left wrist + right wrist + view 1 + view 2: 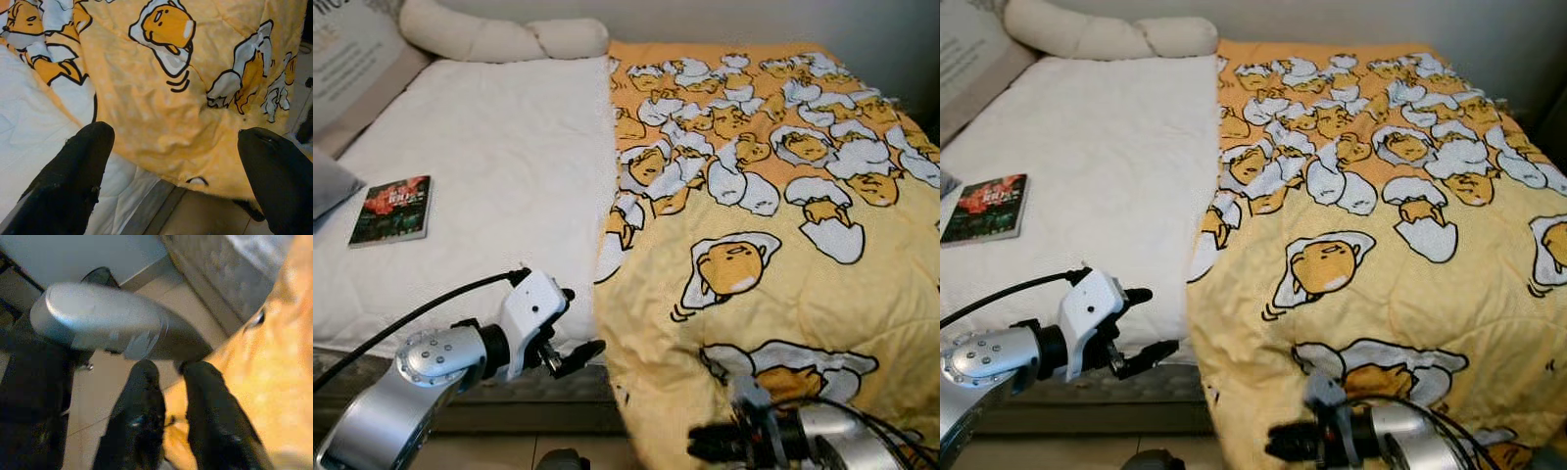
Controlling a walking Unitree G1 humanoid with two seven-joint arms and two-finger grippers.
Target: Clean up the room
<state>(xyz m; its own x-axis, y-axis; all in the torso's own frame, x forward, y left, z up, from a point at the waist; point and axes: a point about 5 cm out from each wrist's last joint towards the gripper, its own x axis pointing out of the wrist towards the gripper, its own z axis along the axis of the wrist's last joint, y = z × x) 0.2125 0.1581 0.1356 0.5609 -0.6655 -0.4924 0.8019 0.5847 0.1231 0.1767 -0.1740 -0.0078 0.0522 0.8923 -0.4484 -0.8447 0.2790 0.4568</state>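
A yellow blanket (773, 245) printed with egg cartoons covers the right half of the bed and hangs over its near edge. The left half shows the bare white mattress (499, 166). My left gripper (579, 323) is open at the bed's near edge, just left of the blanket's hanging edge (161, 132), which lies between its fingers (73, 171) a little farther out. My right gripper (700, 441) is low at the blanket's hanging front. Its fingers (142, 411) are close together, with yellow cloth pinched between them.
A book (391, 209) lies on the mattress at the left. A long white pillow (499, 37) rests at the head of the bed, with a grey cushion (328, 186) at the left edge. Tiled floor (98, 387) runs below the bed frame (529, 392).
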